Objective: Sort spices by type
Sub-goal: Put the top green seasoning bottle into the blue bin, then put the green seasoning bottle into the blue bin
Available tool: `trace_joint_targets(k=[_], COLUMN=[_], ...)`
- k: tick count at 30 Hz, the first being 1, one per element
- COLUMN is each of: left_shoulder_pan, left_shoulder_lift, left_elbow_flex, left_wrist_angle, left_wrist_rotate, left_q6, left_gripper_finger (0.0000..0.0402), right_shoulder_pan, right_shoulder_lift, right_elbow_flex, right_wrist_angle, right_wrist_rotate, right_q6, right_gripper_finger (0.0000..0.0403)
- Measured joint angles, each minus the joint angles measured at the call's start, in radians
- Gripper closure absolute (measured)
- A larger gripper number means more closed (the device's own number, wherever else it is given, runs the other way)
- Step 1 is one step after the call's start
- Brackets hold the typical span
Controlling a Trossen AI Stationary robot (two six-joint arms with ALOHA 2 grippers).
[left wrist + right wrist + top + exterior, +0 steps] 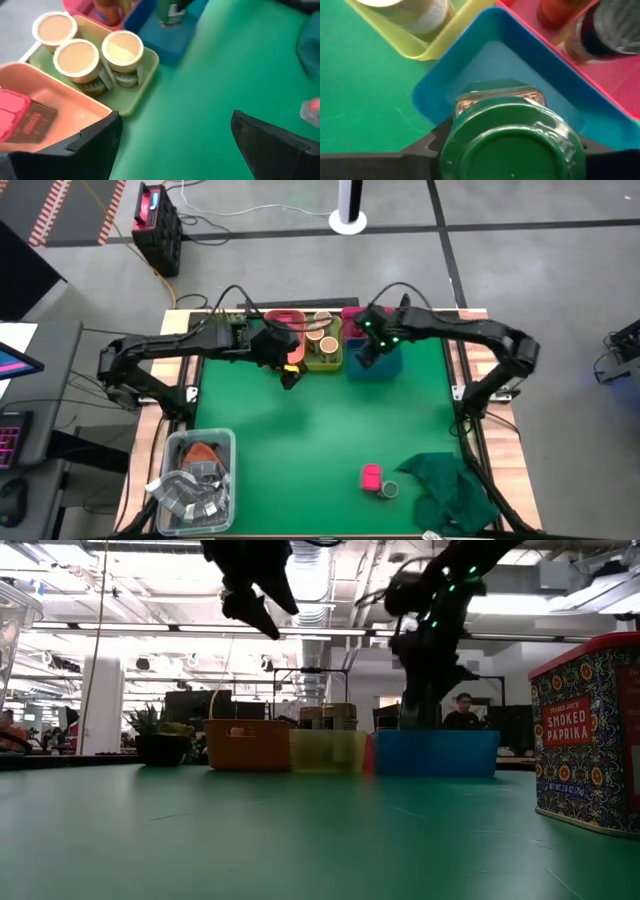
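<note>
We see three tan-topped jars standing in the yellow-green bin and one pink box in the orange bin. The right gripper is clamped on one green-capped jar above the blue bin, and the left gripper hangs with fingers apart, holding nothing, near the yellow-green bin. One more pink box and one jar lie near the dark green cloth

Three round tan-topped jars are seen clustered in a yellow-green bin, beside an orange bin holding a pink box, above the left gripper, whose fingers are spread wide over green table.
</note>
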Motion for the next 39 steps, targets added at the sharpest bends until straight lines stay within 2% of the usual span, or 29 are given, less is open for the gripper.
trace_joint_targets(k=[6, 11, 14, 17, 19, 21, 23, 27, 30, 34, 36, 39], left_shoulder_pan=[0.000, 0.000, 0.001, 0.003, 0.007, 0.009, 0.009, 0.009, 0.009, 0.009, 0.009, 0.009], left_shoulder_lift=[0.000, -0.006, -0.006, -0.006, -0.006, -0.006, -0.006, -0.006, -0.006, -0.006, -0.006, -0.006], left_elbow_flex=[-0.003, -0.003, -0.003, -0.003, -0.003, -0.003, -0.003, -0.003, -0.003, -0.003, -0.003, -0.003], left_wrist_angle=[-0.033, -0.042, -0.044, -0.046, -0.047, -0.051, -0.059, -0.062, -0.062, -0.062, -0.062, -0.062], left_wrist_rotate=[0.006, 0.004, 0.002, 0.002, 0.002, 0.002, 0.000, -0.009, -0.019, -0.048, -0.061, -0.081], left_q6=[0.020, 0.040, 0.060, 0.066, 0.066, 0.065, 0.064, 0.026, -0.001, -0.012, -0.013, -0.013], left_gripper_finger=[0.0045, 0.0045, 0.0045, 0.0045, 0.0045, 0.0045, 0.0045, 0.0045, 0.0045, 0.0045, 0.0045, 0.0045], right_shoulder_pan=[-0.001, -0.001, -0.001, 0.013, 0.041, 0.091, 0.173, 0.410, 0.620, 0.905, 1.029, 1.154], right_shoulder_lift=[0.116, 0.135, 0.103, 0.037, -0.024, -0.097, -0.182, -0.362, -0.479, -0.516, -0.489, -0.417], right_elbow_flex=[0.037, 0.072, 0.097, 0.131, 0.134, 0.132, 0.110, 0.013, -0.070, -0.122, -0.124, -0.114], right_wrist_angle=[0.000, -0.036, -0.072, -0.154, -0.208, -0.237, -0.218, -0.127, -0.070, -0.073, -0.073, -0.072], right_wrist_rotate=[-0.002, -0.007, 0.006, 0.081, 0.132, 0.140, 0.115, -0.037, -0.046, -0.019, 0.051, 0.147], right_q6=[-0.017, -0.034, -0.043, -0.046, -0.054, -0.053, -0.058, -0.088, 0.047, 0.212, 0.274, 0.337], right_gripper_finger=[0.0132, 0.0090, 0.0069, 0.0055, 0.0050, 0.0050, 0.0050, 0.0050, 0.0050, 0.0050, 0.0051, 0.0059])
